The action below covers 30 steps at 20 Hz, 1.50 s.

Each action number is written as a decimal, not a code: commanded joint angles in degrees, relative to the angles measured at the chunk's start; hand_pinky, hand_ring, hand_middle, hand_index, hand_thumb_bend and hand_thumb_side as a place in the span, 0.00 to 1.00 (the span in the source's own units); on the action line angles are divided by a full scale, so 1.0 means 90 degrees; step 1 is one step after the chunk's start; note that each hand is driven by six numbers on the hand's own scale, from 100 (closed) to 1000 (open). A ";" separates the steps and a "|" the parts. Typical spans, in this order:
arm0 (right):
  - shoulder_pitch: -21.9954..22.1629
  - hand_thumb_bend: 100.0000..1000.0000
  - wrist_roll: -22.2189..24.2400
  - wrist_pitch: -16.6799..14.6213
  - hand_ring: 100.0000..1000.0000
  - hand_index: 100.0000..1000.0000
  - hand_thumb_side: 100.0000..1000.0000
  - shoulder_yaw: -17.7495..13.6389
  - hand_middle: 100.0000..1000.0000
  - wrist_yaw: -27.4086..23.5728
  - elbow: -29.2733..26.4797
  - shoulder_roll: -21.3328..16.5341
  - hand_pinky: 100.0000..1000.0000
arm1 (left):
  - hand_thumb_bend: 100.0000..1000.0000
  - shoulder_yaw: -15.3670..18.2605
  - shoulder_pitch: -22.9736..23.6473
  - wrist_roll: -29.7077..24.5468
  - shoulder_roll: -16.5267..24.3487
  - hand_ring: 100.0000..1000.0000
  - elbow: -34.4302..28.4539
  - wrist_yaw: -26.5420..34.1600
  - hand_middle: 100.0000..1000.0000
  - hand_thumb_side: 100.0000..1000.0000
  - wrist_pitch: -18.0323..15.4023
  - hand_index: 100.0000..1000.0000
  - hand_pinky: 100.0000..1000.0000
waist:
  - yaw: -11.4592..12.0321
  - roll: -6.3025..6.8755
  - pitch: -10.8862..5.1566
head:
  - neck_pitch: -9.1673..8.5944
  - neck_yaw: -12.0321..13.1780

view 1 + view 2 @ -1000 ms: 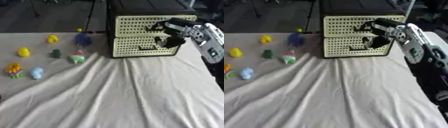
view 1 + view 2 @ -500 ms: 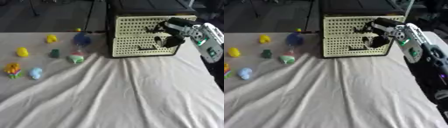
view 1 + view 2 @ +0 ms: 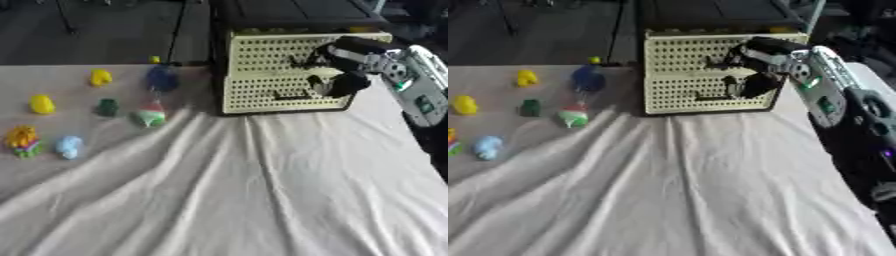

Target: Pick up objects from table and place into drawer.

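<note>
Left eye view
Worktop: covered by a wrinkled white cloth that fills the frame from centre down to 6 o'clock.
Drawer unit: cream perforated box with two drawer fronts, at about 1 o'clock, standing at the far edge of the cloth; both fronts look shut.
Right hand: black, comes in from 2 o'clock and sits against the drawer fronts, its fingers curled at the line between upper and lower drawer; whether they hook a handle I cannot tell.
Right arm: white and grey forearm slanting in from the 3 o'clock edge.
Toys: a cluster at 9 to 11 o'clock, well apart from the hand. Two yellow toys and, a dark blue toy nearest the box, a small dark green one, a green, white and red one, a pale blue one, and a yellow-orange multicoloured one at the 9 o'clock edge.

Right eye view
Same layout, the drawer unit nearer 12 o'clock.
Right hand: curled against the drawer fronts, thumb side low over the lower drawer.
Left hand: does not show in either view.
</note>
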 commanded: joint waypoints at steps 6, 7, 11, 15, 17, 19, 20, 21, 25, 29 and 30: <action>0.0456 0.00 0.0495 0.0238 0.00 0.66 0.21 0.0119 0.00 -0.0359 -0.1133 -0.0520 0.00 | 0.12 0.0017 -0.0079 0.0017 0.0048 0.74 -0.0114 0.0021 0.77 0.95 0.0017 0.93 0.66 | -0.0063 0.0016 -0.0145 | 0.0010 0.0027; 0.0509 0.00 0.0540 0.0275 0.00 0.66 0.21 0.0129 0.00 -0.0401 -0.1260 -0.0554 0.00 | 0.12 0.0018 -0.0079 0.0018 0.0048 0.74 -0.0114 0.0020 0.77 0.95 0.0017 0.93 0.66 | -0.0072 0.0018 -0.0149 | 0.0014 0.0026; 0.0765 0.00 0.0671 0.0416 0.00 0.66 0.21 0.0144 0.00 -0.0616 -0.1790 -0.0688 0.00 | 0.12 0.0026 -0.0080 0.0029 0.0051 0.74 -0.0114 0.0017 0.77 0.95 0.0016 0.93 0.66 | -0.0099 0.0021 -0.0165 | 0.0022 0.0046; 0.1105 0.00 0.0752 0.0603 0.00 0.66 0.23 0.0142 0.00 -0.0884 -0.2480 -0.0853 0.00 | 0.12 0.0033 -0.0088 0.0038 0.0050 0.74 -0.0114 0.0018 0.77 0.95 0.0017 0.93 0.66 | -0.0124 0.0023 -0.0167 | 0.0014 0.0090; 0.1251 0.00 0.0780 0.0730 0.00 0.66 0.23 0.0140 0.00 -0.0982 -0.2800 -0.0923 0.00 | 0.12 0.0033 -0.0095 0.0040 0.0049 0.74 -0.0114 0.0019 0.77 0.95 0.0015 0.93 0.66 | -0.0137 0.0022 -0.0171 | 0.0017 0.0103; 0.1369 0.00 0.0825 0.0852 0.00 0.66 0.23 0.0137 0.00 -0.1077 -0.3041 -0.0982 0.00 | 0.11 0.0034 -0.0098 0.0041 0.0049 0.74 -0.0114 0.0019 0.77 0.95 0.0013 0.93 0.66 | -0.0147 0.0019 -0.0177 | 0.0024 0.0114; 0.1422 0.00 0.0851 0.0905 0.00 0.66 0.23 0.0130 0.00 -0.1128 -0.3139 -0.1004 0.00 | 0.11 0.0035 -0.0098 0.0044 0.0049 0.74 -0.0114 0.0019 0.77 0.95 0.0014 0.93 0.66 | -0.0150 0.0017 -0.0179 | 0.0026 0.0120; 0.1466 0.00 0.0872 0.0953 0.00 0.66 0.23 0.0116 0.00 -0.1180 -0.3228 -0.1027 0.00 | 0.11 0.0037 -0.0097 0.0047 0.0048 0.74 -0.0114 0.0020 0.77 0.96 0.0016 0.93 0.66 | -0.0153 0.0017 -0.0180 | 0.0027 0.0132; 0.1566 0.00 0.0917 0.1089 0.00 0.66 0.23 0.0085 0.00 -0.1234 -0.3409 -0.1092 0.00 | 0.11 0.0033 -0.0102 0.0051 0.0046 0.74 -0.0114 0.0024 0.77 0.96 0.0017 0.93 0.66 | -0.0162 0.0015 -0.0190 | 0.0017 0.0147; 0.1610 0.00 0.0856 0.1164 0.00 0.74 0.23 0.0045 0.00 -0.1176 -0.3409 -0.1092 0.00 | 0.11 0.0029 -0.0098 0.0050 0.0037 0.74 -0.0114 0.0031 0.77 0.96 0.0021 0.93 0.66 | -0.0162 0.0021 -0.0186 | 0.0020 0.0148; 0.1620 0.00 0.0833 0.1174 0.00 0.75 0.23 0.0041 0.00 -0.1178 -0.3410 -0.1091 0.00 | 0.11 0.0028 -0.0099 0.0047 0.0035 0.74 -0.0114 0.0031 0.77 0.96 0.0022 0.93 0.66 | -0.0163 0.0021 -0.0184 | 0.0019 0.0147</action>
